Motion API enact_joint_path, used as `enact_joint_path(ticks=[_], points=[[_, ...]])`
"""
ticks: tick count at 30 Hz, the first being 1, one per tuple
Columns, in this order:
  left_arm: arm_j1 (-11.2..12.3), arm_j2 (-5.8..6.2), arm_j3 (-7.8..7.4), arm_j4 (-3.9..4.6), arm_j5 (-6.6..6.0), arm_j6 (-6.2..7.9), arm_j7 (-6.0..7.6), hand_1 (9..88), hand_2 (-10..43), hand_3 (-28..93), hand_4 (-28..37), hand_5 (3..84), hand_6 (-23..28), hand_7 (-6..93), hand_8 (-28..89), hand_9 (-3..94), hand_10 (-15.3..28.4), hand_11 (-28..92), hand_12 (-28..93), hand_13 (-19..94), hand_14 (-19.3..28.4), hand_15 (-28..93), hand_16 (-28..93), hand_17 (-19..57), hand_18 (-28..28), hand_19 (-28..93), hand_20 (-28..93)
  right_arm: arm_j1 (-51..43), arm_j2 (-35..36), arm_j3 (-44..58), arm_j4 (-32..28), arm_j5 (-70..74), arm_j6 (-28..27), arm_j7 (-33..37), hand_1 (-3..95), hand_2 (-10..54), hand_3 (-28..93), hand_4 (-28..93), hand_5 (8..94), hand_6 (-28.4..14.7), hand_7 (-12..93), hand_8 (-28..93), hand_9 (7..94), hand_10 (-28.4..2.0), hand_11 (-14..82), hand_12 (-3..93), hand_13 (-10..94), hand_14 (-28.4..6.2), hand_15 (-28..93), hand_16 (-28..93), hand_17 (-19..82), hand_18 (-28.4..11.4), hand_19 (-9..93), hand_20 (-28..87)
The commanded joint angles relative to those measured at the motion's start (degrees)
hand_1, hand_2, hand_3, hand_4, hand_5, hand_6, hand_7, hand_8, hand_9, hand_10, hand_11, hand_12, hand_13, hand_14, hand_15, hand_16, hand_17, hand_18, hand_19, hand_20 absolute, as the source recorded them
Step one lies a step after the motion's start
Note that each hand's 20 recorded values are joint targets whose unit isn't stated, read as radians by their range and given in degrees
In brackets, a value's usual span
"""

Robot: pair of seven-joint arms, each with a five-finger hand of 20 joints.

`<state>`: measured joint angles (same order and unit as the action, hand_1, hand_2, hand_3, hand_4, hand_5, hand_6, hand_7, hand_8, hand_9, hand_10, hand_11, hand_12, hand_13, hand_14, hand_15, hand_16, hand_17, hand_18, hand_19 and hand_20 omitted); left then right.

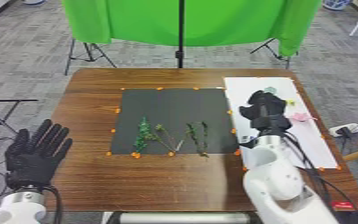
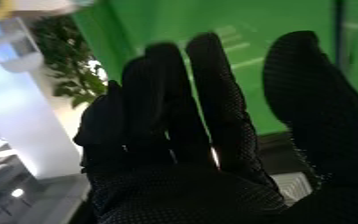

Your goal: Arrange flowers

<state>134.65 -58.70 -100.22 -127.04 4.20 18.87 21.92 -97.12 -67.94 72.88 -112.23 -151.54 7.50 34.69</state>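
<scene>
Flowers, for arranging: one pink bloom (image 1: 302, 117), lying on the white sheet (image 1: 318, 150) at the right of the table (image 1: 87, 100), beside the right hand. Also on that sheet, a pale green piece (image 1: 270, 90) at the far end and a small yellow piece (image 1: 291, 102). Green sprigs (image 1: 143, 135), several, laid flat on the near half of the black mat (image 1: 171, 105), side by side with lengths running roughly near to far; spaced so, presumably, that each can be judged or lifted singly. White sheet probably the supply, black mat probably the composing ground, its dark face setting off the stems. Right hand (image 1: 266, 110), one, over the sheet: fingers curled, thumb only partly apart, pinching nothing; seemingly opening to admit a stem. Left hand (image 1: 38, 150), one, at the near left: fingers spread, nothing held, presumably parked there to leave the work free. Table: brown wood, grain showing. Orange markers (image 1: 136, 155) along the edges of mat and sheet, likely fixing both. Room: grey floor (image 1: 15, 55), green backdrop (image 1: 140, 20) beyond the far edge, dark upright pole (image 1: 181, 30) before it, leafy plant (image 2: 60, 55) in the right wrist view.
</scene>
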Motion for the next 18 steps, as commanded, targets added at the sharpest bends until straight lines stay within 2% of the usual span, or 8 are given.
enact_joint_path(ticks=[1,4,6,8,9,13,16,18], points=[[0.52,-0.28,0.67,-0.34,1.47,0.35,0.48,25.5,13.8,74,-28.3,43.6,9.1,12.2,-10,37.9,14.4,20,10,30,13.4,23,-3,-6.4,13.3,32,11,-0.69,3.45,5.61,2.42,0.93,-10.09,-4.99,41.3,-9.5,81,-27,58.3,-4.4,15,-12,52.6,-16.1,18.9,17.9,39,-18.1,73,24,23,-21.5,84,51],[0.20,-0.55,0.55,-0.39,1.97,0.17,0.06,25.5,13.8,74,-28.3,43.6,9.2,12.1,-10,37.9,14.3,20,10,30,13.3,22,-3,-6.3,13.3,32,11,-0.71,3.90,5.53,3.46,-0.71,-12.46,-4.67,43.8,-9.5,81,-28,57.4,-4.1,14,-12,52.7,-14.9,17.9,17.4,39,-17.7,73,24,22,-21.6,84,52],[0.28,-0.13,0.63,-0.33,1.75,0.24,0.36,25.5,13.8,74,-28.3,43.6,9.1,12.1,-10,37.9,14.2,20,10,30,13.3,22,-3,-6.2,13.3,32,11,-0.70,3.98,5.21,4.24,-2.52,-13.62,-3.80,45.4,-9.5,82,-28,57.6,-3.8,14,-11,52.5,-14.6,17.3,17.2,39,-17.5,73,24,22,-21.7,83,52],[0.04,-0.24,0.80,-0.25,2.72,1.97,-0.19,25.6,13.8,74,-28.3,43.6,9.1,12.1,-10,37.9,14.2,20,10,30,13.3,22,-3,-6.2,13.3,32,11,-0.15,4.00,4.71,5.01,-1.88,-14.88,-3.34,46.2,-9.5,83,-28,57.4,-3.8,14,-12,51.4,-14.4,16.2,17.0,40,-17.5,73,24,22,-21.8,83,52],[0.18,-0.19,0.91,-0.23,2.90,2.09,0.01,25.6,13.9,74,-28.3,43.6,9.1,12.2,-10,37.9,14.2,20,10,30,13.3,22,-3,-6.2,13.3,32,11,0.17,3.95,4.39,5.74,-2.02,-14.94,-3.42,46.6,-9.5,83,-28,57.1,-3.8,14,-12,50.7,-14.3,15.6,16.8,40,-17.4,73,23,22,-21.9,83,52],[0.15,-0.58,0.95,-0.17,2.93,1.49,-0.43,25.5,14.0,74,-28.3,43.7,9.1,12.3,-10,37.8,14.3,20,10,30,13.3,22,-3,-6.2,13.3,32,11,0.55,3.82,4.04,7.73,-1.23,-16.80,-4.92,48.6,-9.5,83,-28,56.2,-3.4,14,-12,50.5,-13.8,14.5,16.7,42,-16.2,71,23,24,-22.1,83,52],[-0.13,-0.72,0.96,-0.10,3.19,1.33,-0.81,25.5,14.0,74,-28.3,43.7,9.1,12.3,-11,37.8,14.2,20,10,30,13.3,22,-3,-6.2,13.3,32,11,0.84,3.82,3.26,9.32,-2.00,-14.42,-4.92,51.1,-9.5,81,-28,61.4,-1.2,17,-12,59.1,-13.4,21.5,19.1,46,-14.5,70,24,26,-21.7,83,51],[-0.20,-0.73,0.95,-0.06,3.09,1.27,-0.84,25.5,14.0,74,-28.3,43.7,9.1,12.3,-11,37.8,14.3,20,10,30,13.4,22,-3,-6.3,13.3,32,11,0.91,3.90,2.73,9.75,-1.95,-11.44,-4.49,53.2,-9.5,78,-28,65.9,-0.1,21,-11,64.3,-13.1,24.3,23.2,49,-13.9,68,31,27,-21.3,83,51]])
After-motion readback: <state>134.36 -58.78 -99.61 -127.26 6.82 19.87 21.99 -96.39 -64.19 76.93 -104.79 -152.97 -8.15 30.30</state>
